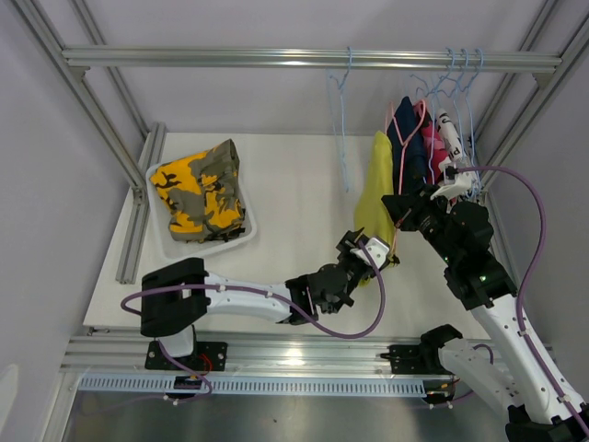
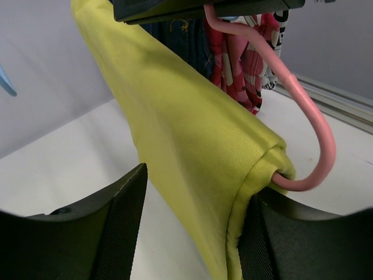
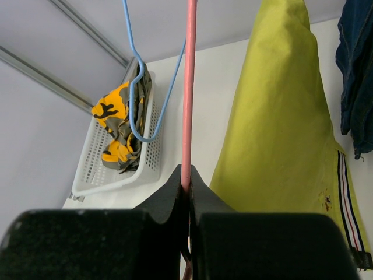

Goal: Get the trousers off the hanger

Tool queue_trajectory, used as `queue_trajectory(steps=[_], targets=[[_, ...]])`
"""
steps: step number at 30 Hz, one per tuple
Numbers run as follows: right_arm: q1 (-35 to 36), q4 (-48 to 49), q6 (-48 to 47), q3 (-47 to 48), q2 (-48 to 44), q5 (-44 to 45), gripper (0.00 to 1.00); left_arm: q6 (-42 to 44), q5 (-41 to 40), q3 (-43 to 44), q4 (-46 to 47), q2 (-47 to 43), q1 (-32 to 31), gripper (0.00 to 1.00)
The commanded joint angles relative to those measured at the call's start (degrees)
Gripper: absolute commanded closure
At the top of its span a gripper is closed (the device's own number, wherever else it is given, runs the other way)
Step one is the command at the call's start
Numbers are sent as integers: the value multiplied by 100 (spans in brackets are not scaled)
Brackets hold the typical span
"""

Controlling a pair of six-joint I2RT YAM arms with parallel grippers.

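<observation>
Yellow trousers (image 1: 375, 189) are being carried on the pink hanger (image 3: 188, 87), just beside the navy pair (image 1: 405, 147). The hanger's wire is being pinched by the right gripper (image 1: 398, 203). The yellow hem is being straddled by the left gripper (image 1: 368, 247), fingers spread.

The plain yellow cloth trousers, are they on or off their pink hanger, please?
On: the pink wire hanger runs into the plain yellow cloth trousers, which drape over it.

Both arms reach forward and converge.
Left gripper (image 1: 370, 249) sits low, jaws apart, grip unclear; right gripper (image 3: 187, 177) sits higher, pinched on the pink hanger (image 3: 189, 87).
</observation>
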Motion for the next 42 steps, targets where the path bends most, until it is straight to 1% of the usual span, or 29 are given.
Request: queue_trajectory(steps=[1,6,10,12,13,18,24,27,28,29,30,37,42], targets=[[24,581,129,204,-240,-192,100,-49,-267,255,504,86,124,39],[33,554,191,221,-293,-236,100,-14,-311,326,619,209,133,44],[24,449,138,274,-319,-236,100,-22,-259,335,645,262,133,53],[33,431,129,292,-328,-236,100,-66,-206,309,645,262,133,57],[24,431,129,292,-328,-236,100,-84,-180,300,637,262,133,60],[33,502,226,266,-310,-394,100,-93,-56,308,628,315,133,64],[33,458,287,283,-363,-473,100,-75,-82,554,593,420,151,66],[33,414,313,257,-433,-482,100,-31,-118,669,593,455,160,76],[41,396,322,222,-451,-491,100,-22,-170,695,584,473,160,91],[33,396,322,204,-460,-491,100,21,-205,765,575,473,160,97],[33,387,322,186,-477,-482,100,57,-258,792,575,482,160,99],[33,326,331,11,-609,-482,100,197,-381,748,637,315,160,99],[41,291,270,-252,-679,-351,100,127,-417,608,479,-80,151,99]])
